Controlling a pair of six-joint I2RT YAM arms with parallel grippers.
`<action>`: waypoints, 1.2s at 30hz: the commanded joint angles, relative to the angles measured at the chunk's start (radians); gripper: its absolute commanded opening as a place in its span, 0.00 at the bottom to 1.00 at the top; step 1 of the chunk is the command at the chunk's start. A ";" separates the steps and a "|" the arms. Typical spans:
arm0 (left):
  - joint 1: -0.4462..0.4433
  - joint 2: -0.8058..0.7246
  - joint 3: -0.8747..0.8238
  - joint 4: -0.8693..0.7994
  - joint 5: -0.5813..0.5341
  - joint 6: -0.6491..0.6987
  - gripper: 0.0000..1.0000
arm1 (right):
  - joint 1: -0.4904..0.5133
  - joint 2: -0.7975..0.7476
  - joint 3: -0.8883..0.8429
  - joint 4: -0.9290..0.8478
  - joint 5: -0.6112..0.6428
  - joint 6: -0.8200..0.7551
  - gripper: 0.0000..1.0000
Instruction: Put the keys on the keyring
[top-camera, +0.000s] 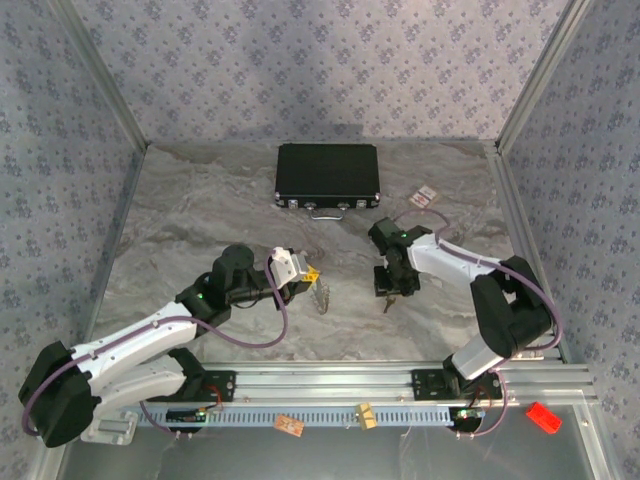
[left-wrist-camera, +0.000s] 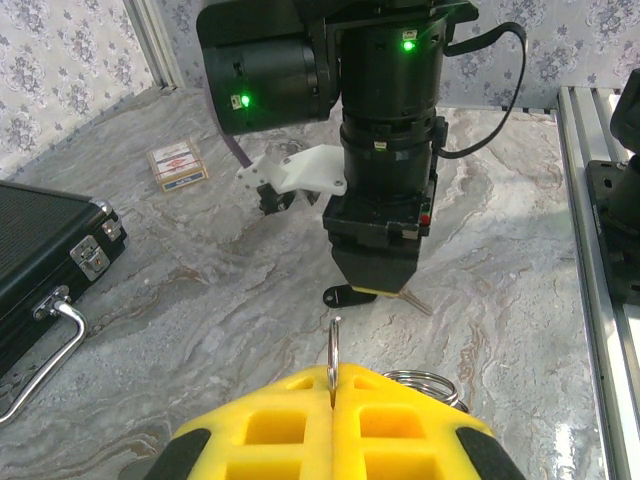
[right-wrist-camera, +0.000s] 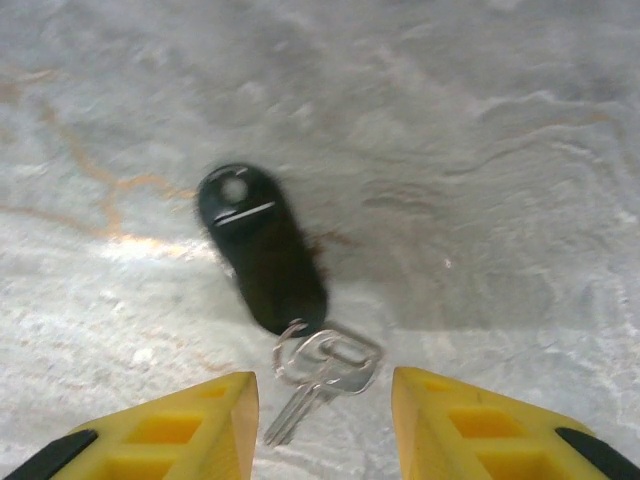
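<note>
Left pincer (left-wrist-camera: 332, 385) clenches the keyring (left-wrist-camera: 333, 350) upright between its tips, seemingly for threading, while the released right pincer (right-wrist-camera: 322, 425) hangs over the keys (right-wrist-camera: 262, 250) just ahead of its tips.

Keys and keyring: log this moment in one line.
left end effector shut on keyring | right end effector open over keys | keys on table

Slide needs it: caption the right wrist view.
Open right gripper above the black-fobbed keys lying on the marble tabletop.
</note>
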 joint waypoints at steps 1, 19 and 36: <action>-0.001 -0.008 -0.001 0.041 0.023 0.012 0.00 | 0.037 0.028 0.036 -0.055 0.039 -0.018 0.41; -0.001 -0.019 0.003 0.027 0.017 0.019 0.00 | 0.117 0.160 0.124 -0.126 0.199 -0.015 0.25; -0.002 -0.019 0.002 0.029 0.015 0.016 0.00 | 0.119 0.166 0.131 -0.139 0.206 -0.017 0.08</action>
